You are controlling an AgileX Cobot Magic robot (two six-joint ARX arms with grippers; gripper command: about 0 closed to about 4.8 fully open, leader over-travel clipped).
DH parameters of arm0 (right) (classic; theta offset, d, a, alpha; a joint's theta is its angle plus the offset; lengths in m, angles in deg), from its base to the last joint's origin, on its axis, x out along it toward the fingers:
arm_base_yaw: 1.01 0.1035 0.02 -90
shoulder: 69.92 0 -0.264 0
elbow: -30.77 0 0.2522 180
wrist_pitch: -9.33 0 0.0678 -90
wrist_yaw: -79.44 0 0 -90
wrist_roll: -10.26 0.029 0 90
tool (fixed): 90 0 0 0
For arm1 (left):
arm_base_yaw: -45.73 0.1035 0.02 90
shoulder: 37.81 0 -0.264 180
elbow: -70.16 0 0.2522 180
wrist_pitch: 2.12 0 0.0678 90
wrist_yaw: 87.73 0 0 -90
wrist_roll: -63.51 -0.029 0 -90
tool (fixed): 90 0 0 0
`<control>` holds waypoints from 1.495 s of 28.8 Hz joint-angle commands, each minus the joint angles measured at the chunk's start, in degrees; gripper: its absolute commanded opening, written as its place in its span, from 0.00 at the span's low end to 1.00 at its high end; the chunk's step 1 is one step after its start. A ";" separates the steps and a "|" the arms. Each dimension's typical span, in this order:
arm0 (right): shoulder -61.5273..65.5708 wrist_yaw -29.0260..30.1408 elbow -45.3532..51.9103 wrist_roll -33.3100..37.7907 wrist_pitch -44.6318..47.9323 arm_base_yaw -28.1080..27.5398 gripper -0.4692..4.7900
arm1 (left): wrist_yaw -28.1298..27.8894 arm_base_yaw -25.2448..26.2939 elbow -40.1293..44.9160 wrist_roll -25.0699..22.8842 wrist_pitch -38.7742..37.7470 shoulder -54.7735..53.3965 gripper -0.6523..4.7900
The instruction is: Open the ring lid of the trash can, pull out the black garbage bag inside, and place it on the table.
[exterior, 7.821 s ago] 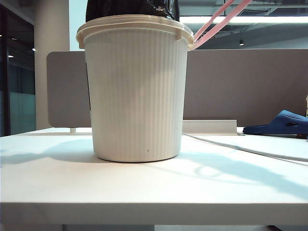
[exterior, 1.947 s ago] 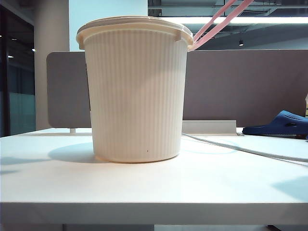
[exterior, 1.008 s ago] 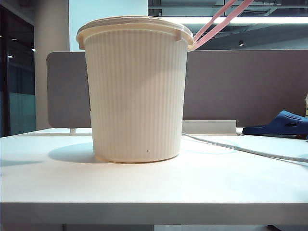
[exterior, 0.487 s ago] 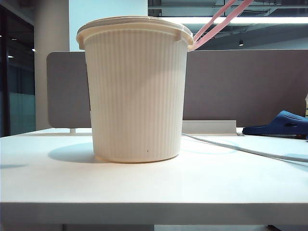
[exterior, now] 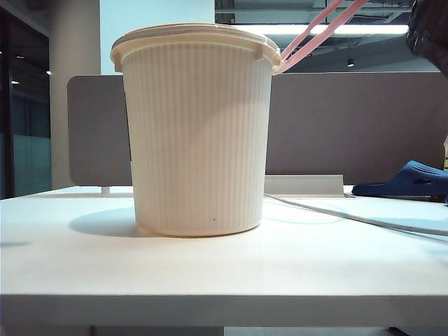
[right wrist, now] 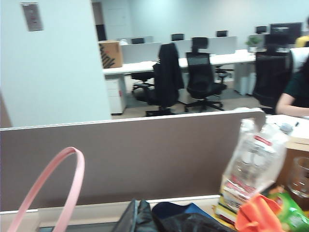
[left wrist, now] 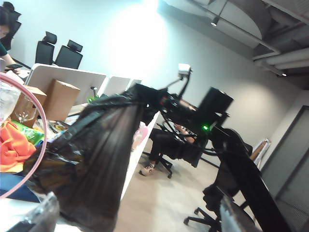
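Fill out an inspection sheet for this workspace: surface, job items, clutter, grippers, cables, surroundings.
Surface: the table is white and bare in front of the bin.
Job items: the trash can stands upright; the ring lid is swung up at its right; the black garbage bag hangs in the air, its edge at the exterior view's top right.
Clutter: a blue slipper, a clear plastic bag and an orange item lie at the right.
Grippers: the right gripper is shut on the bag's top, seen from the left wrist view; the left gripper is open beside the bag.
Cables: a white cable crosses the table.
Surroundings: a grey-brown partition, then office desks and chairs.
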 commanded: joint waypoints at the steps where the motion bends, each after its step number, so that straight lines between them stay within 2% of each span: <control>1: 1.53 -0.85 -0.35 -0.85 3.37 1.97 0.09 | 0.83 -0.04 -0.15 -1.46 -0.11 0.72 0.92; 9: 5.57 -6.71 -0.35 -8.41 4.02 10.80 0.09 | 0.74 -0.02 -0.15 -5.97 -4.96 1.36 0.92; 15: 7.85 -10.03 -0.35 -9.86 5.99 15.28 0.09 | 0.61 -0.02 -0.15 -7.37 -6.64 2.10 0.92; 22: 10.05 -10.82 1.77 -9.81 7.45 15.30 0.09 | 0.59 -0.02 -0.15 -7.76 -6.88 3.37 0.92; 30: 9.35 -10.69 12.33 -8.61 15.39 15.39 0.09 | 0.33 -0.02 -0.15 -7.91 -6.95 4.48 0.92; 43: 9.18 -11.02 26.23 -7.04 28.98 19.37 0.09 | 0.15 -0.02 -0.15 -7.91 -7.10 5.66 0.92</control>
